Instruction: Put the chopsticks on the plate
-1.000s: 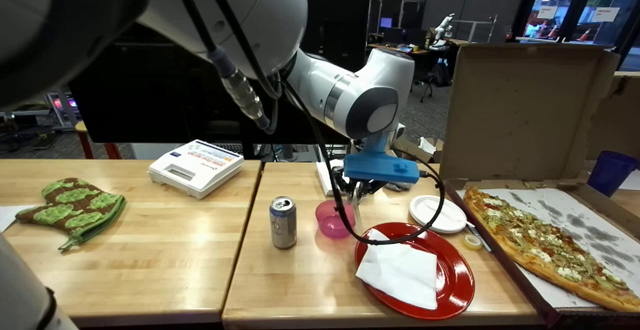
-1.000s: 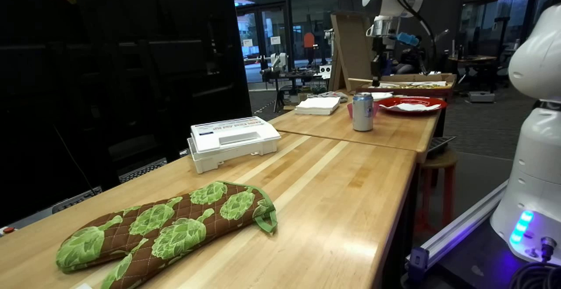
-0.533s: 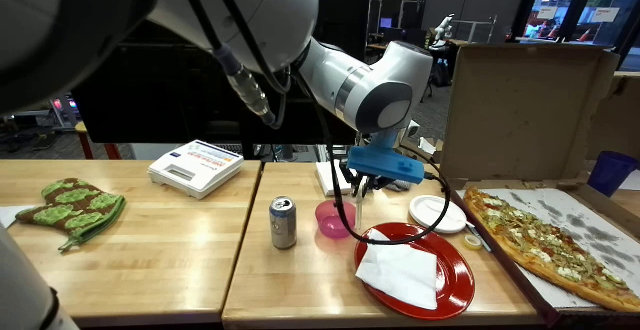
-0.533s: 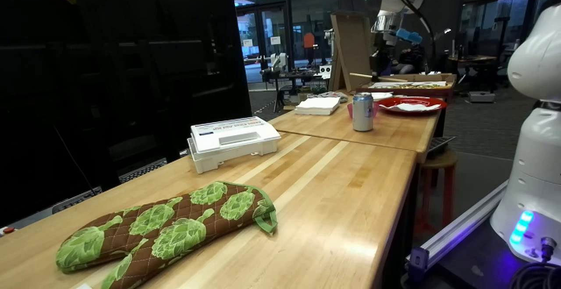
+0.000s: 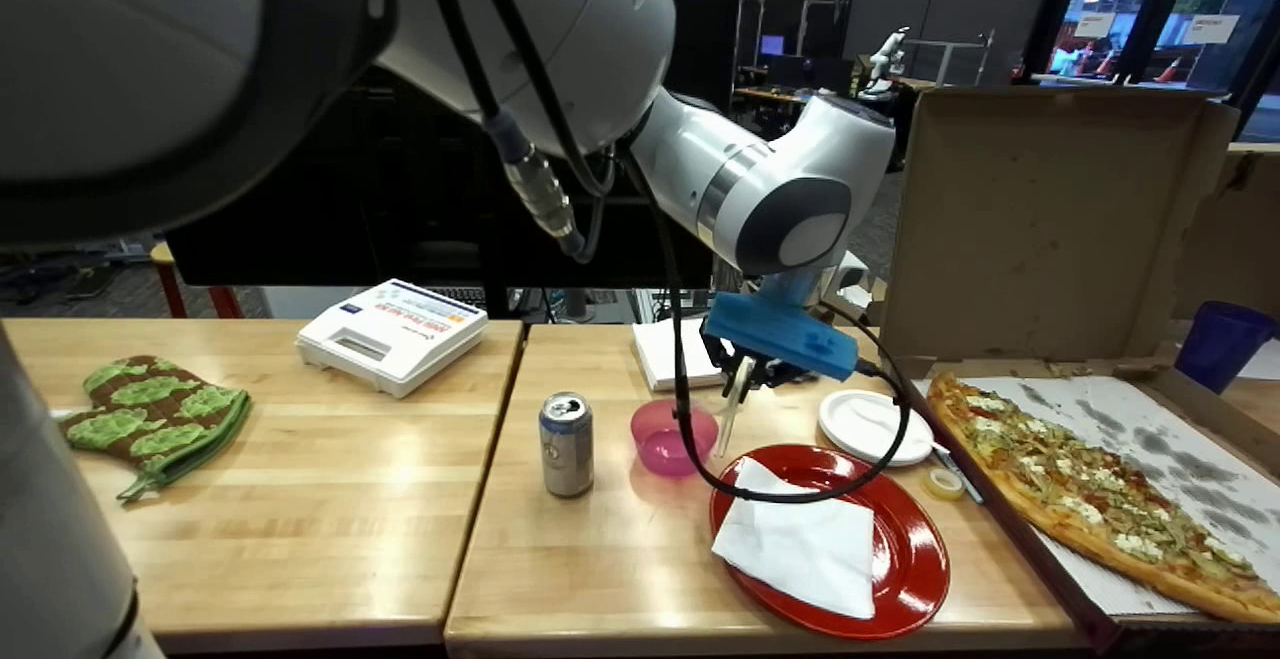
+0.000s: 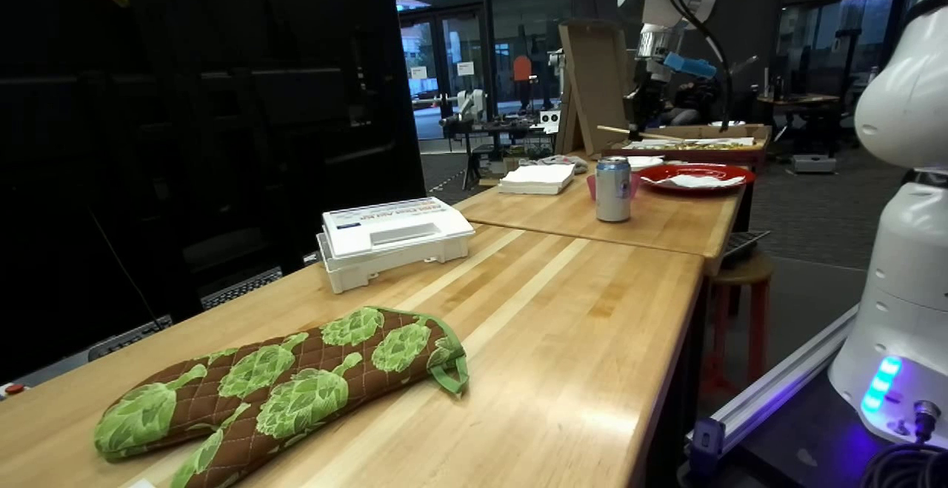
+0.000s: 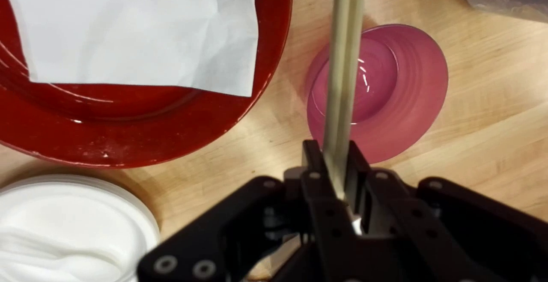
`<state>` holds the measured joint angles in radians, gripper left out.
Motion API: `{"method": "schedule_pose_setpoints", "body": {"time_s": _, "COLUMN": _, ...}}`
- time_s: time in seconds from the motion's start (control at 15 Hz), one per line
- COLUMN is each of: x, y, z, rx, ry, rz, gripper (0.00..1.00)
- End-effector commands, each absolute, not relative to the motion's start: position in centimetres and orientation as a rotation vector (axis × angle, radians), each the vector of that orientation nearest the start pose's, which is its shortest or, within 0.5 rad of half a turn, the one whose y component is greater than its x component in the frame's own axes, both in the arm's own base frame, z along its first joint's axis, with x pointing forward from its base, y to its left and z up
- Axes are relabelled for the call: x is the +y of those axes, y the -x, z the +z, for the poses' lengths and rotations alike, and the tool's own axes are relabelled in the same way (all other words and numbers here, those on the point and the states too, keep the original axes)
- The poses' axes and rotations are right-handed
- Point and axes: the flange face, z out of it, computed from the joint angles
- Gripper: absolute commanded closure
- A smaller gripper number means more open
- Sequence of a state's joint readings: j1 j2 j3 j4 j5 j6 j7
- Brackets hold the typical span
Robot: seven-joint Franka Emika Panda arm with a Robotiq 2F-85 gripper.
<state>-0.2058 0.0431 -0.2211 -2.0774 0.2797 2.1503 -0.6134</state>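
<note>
The chopsticks, two thin pale tan sticks [image 7: 344,55], lie side by side between the black fingers of my gripper [image 7: 335,147], which is shut on them near one end. They stick out away from the fingers above the table. In an exterior view the chopsticks [image 5: 736,407] slant down past the pink bowl, close to the red plate [image 5: 912,564] but not over it. They also show as a thin line in an exterior view [image 6: 663,136]. The red plate fills the upper left of the wrist view [image 7: 128,145]. A white napkin [image 5: 800,544] covers part of it.
A pink bowl [image 5: 662,449] stands left of the plate in an exterior view, under the chopsticks in the wrist view. A soda can [image 5: 567,449] stands further left. A stack of white dishes [image 5: 868,424], a tape roll [image 5: 943,484] and the open pizza box [image 5: 1050,229] are to the right.
My gripper has moved right with the chopsticks and turned in an exterior view. The chopsticks now slant, with their lower end nearer the red plate's edge. The table objects have not moved.
</note>
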Motion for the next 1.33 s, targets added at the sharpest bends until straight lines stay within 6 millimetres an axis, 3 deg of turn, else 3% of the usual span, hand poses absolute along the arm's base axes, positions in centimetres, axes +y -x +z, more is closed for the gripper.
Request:
{"method": "schedule_pose_setpoints", "body": {"time_s": 0.0, "x": -23.8, "y": -51.8, "z": 40.4, "rx": 0.065, "ry": 2.902, "rz": -0.197, "gripper": 0.96}}
{"method": "schedule_pose_setpoints", "body": {"time_s": 0.6, "x": -27.6, "y": -51.7, "z": 38.1, "rx": 0.275, "ry": 2.819, "rz": -0.195, "gripper": 0.96}}
{"method": "schedule_pose_setpoints", "body": {"time_s": 1.27, "x": -31.3, "y": -50.4, "z": 35.2, "rx": 0.492, "ry": 2.759, "rz": -0.16, "gripper": 0.96}}
